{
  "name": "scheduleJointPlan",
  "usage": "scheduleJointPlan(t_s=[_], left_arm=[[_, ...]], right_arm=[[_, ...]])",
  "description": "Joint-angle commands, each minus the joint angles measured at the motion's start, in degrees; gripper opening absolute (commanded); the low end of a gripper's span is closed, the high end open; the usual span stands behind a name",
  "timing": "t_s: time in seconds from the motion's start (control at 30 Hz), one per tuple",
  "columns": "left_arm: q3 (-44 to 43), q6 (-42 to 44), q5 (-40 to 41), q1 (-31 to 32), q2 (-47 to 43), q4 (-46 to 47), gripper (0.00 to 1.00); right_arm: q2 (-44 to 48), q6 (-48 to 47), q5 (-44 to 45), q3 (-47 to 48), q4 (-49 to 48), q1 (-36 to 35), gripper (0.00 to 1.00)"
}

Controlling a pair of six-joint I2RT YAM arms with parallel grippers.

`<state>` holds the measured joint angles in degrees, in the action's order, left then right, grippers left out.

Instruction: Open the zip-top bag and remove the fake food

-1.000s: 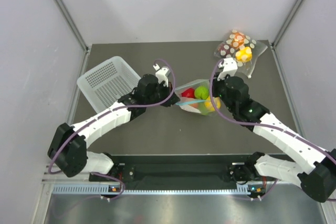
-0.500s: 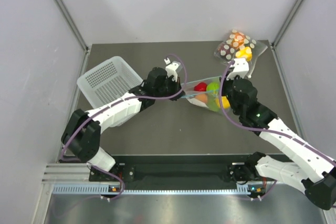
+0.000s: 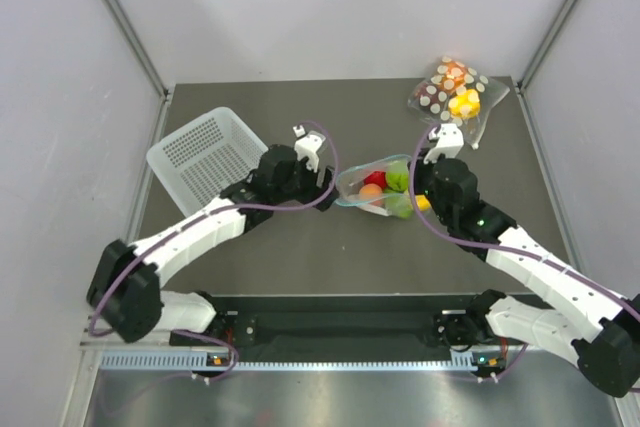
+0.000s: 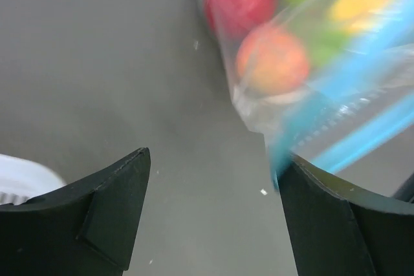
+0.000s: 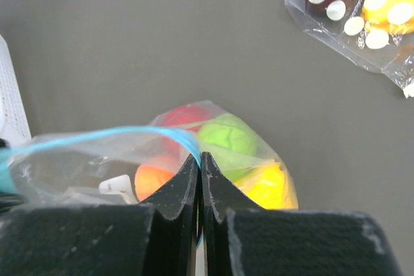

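Observation:
The zip-top bag (image 3: 375, 190) lies mid-table, its teal strip curving in a loop around the mouth. Inside it the fake food shows: red (image 5: 181, 117), green (image 5: 226, 137), yellow (image 5: 272, 185) and peach-orange (image 5: 152, 179) fruits. My right gripper (image 5: 199, 157) is shut on the bag's teal strip (image 5: 97, 137), at the bag's right side (image 3: 418, 182). My left gripper (image 4: 217, 158) stands open just left of the bag (image 4: 310, 75), over bare table, with the blurred strip end against its right finger (image 4: 336, 224).
A clear polka-dot bag (image 3: 455, 92) with yellow and orange pieces lies at the back right corner. A white perforated basket (image 3: 205, 152) stands at the back left, behind the left arm. Grey walls enclose the dark table.
My left gripper has opened, let go of the bag's strip and drawn back to the left. The bag, stretched taut between both grippers before, now hangs slack from the right gripper.

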<state>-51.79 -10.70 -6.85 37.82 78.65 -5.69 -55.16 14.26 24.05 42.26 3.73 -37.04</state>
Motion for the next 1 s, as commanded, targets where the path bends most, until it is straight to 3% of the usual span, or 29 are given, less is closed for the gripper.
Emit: scheduleJointPlan(t_s=[0.0,0.23,0.37,0.47,0.7,0.97], left_arm=[[-0.85,2.53,-0.69,0.58,-9.11,1.47,0.82],[-4.81,0.15,0.61,5.5,-12.21,1.04,0.77],[-6.04,-0.55,-3.15,7.35,-10.72,3.31,0.71],[-7.88,-0.99,-5.09,8.49,-7.03,5.07,0.64],[-10.61,-2.84,-7.74,8.58,0.7,12.72,0.64],[-13.86,-2.05,-2.46,8.58,10.98,15.1,0.65]], right_arm=[[-0.21,1.29,-0.85,0.1,-4.87,0.65,0.0],[-0.65,2.17,-2.61,-0.42,-4.96,0.56,0.0],[-0.57,2.35,-3.31,-0.69,-5.13,0.3,0.0],[-0.48,2.61,-3.92,-0.86,-5.04,0.21,0.0],[0.4,3.49,-4.45,-1.57,-4.43,-0.4,0.0],[1.63,4.45,-6.03,-3.67,-4.52,-1.72,0.0]])
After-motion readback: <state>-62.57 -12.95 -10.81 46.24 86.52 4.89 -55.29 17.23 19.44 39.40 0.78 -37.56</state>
